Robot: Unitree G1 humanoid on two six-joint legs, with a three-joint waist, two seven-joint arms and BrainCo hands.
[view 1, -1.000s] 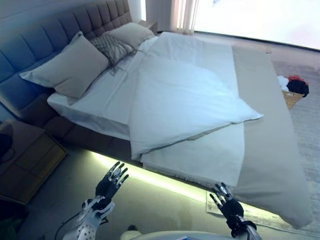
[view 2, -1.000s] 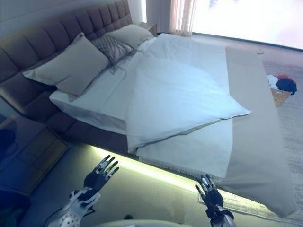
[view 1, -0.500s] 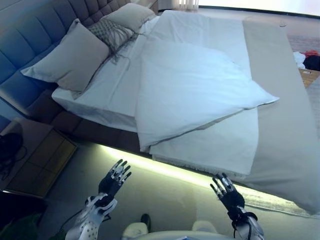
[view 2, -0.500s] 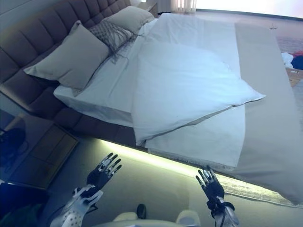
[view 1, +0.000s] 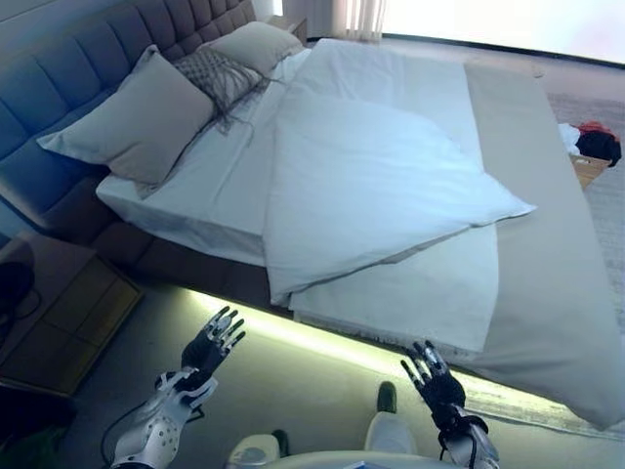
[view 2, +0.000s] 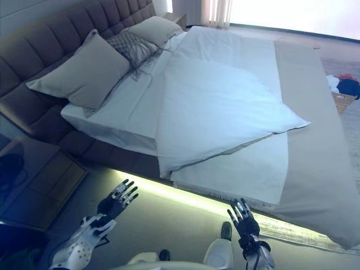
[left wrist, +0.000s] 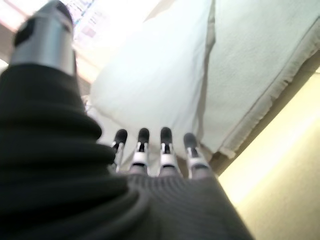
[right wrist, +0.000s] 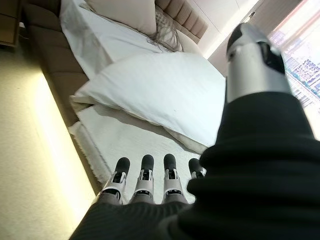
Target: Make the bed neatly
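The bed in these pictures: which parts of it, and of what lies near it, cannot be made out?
- Duvet: its underside and the sheet beneath are hidden by its own fold, in the eye views.
- Far pillow: partly hidden behind the patterned cushion.
- Beige blanket: its lower right corner is cut off by the edge, left eye view.
- Coloured heap beside the bed: too small to identify.

We see a bed [view 2: 315,185] with a white duvet [view 2: 219,112] folded back crookedly and pillows [view 2: 84,73] against the headboard [view 2: 34,45]. Our left hand [view 2: 112,203] and right hand [view 2: 245,224] hang open-fingered over the floor, well short of it.
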